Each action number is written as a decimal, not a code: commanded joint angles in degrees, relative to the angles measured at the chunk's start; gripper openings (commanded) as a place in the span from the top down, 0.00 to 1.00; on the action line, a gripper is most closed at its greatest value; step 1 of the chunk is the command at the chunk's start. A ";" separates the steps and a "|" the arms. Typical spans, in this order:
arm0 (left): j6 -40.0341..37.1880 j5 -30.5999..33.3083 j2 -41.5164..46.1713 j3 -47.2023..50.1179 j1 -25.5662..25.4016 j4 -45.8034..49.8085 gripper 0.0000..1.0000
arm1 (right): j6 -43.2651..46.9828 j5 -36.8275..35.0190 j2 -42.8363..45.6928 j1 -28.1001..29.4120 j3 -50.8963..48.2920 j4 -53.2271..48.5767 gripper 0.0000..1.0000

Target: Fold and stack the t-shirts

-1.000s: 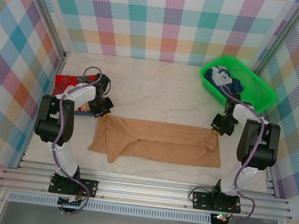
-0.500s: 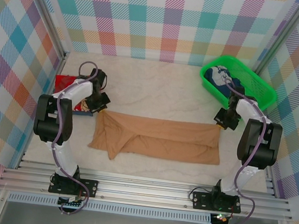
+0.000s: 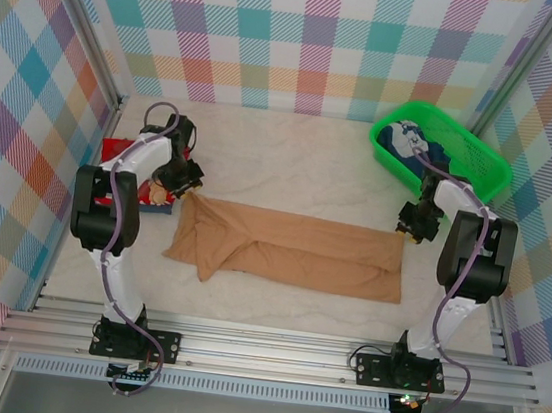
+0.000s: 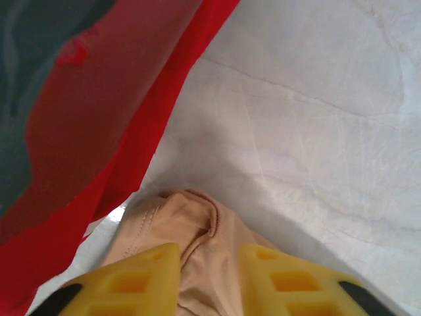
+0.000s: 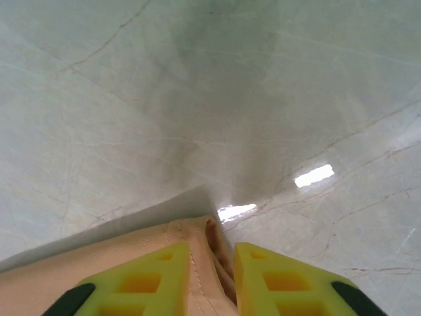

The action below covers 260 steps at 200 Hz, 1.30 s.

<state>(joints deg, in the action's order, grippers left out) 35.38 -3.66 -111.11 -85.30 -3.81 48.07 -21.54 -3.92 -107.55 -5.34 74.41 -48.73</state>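
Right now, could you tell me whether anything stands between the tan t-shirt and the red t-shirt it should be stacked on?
Nothing visible does. The left end effector is opening at a corner of the tan t-shirt right beside the red t-shirt, with bare table between them.

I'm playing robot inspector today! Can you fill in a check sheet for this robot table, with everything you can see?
Surface: pale marbled table, flat, no spills seen.
Job's things: tan t-shirt lying in a long strip between the arms; red t-shirt at the left edge, partly under the left arm.
Clutter: green basket in the far right corner, with dark cloth inside.
Grippers: left gripper is opening at the tan t-shirt's left far corner; right gripper is opening at its right far corner.
Cables: purple-grey cables run along both arms, not caught on the shirts.
Surroundings: checked walls on three sides; metal rails at the near edge.
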 commanded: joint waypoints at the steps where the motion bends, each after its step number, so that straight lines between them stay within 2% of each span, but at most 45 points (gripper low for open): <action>1: 0.83 1.51 4.83 -0.57 0.27 -2.23 0.59 | -1.30 -3.56 3.46 -0.49 1.50 -2.08 0.63; 11: 0.83 1.51 6.51 -0.32 -0.52 -1.29 0.59 | -2.06 -3.40 6.39 -0.33 0.81 -2.27 0.60; 29: 1.13 -0.64 7.14 0.76 -2.94 2.51 0.60 | -4.13 -2.75 11.05 1.50 -0.67 -3.97 0.60; 39: 1.59 -1.74 8.19 2.89 -4.91 3.30 0.62 | -5.38 0.13 13.24 2.91 -2.40 -4.24 0.63; 54: 4.00 -3.81 11.65 8.43 -7.66 1.40 0.70 | -7.30 6.20 16.61 6.43 -5.98 -2.90 0.73; 66: 5.95 -5.85 13.68 12.33 -9.48 0.48 0.76 | -7.43 10.13 18.81 12.87 -8.74 -0.25 0.76; 93: 7.43 -8.39 14.41 18.77 -12.09 -1.71 0.82 | -11.45 20.59 18.10 28.78 -13.13 9.01 0.81; 119: 4.93 -7.89 10.25 18.83 -11.05 -2.81 0.89 | -16.58 22.97 11.26 43.39 -8.89 15.68 0.86; 147: 0.32 -6.84 4.98 15.85 -8.71 -3.51 0.91 | -22.87 22.29 0.89 51.83 -0.04 17.38 0.89; 185: -5.34 -6.81 1.31 14.51 -6.70 -4.44 0.94 | -31.95 20.32 -7.79 55.16 5.47 20.68 0.90; 219: -6.43 -7.11 -1.47 13.43 -6.49 -4.88 0.95 | -34.44 19.87 -13.70 56.10 11.28 20.25 0.90; 260: -7.35 -7.85 -0.58 14.36 -6.43 -4.92 0.95 | -36.09 18.61 -18.62 57.71 17.89 17.10 0.87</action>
<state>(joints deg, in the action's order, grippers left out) 30.00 -12.25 -109.49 -72.31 -10.94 44.60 -54.70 15.64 -123.33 51.11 88.95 -29.80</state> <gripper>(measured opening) 0.053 0.130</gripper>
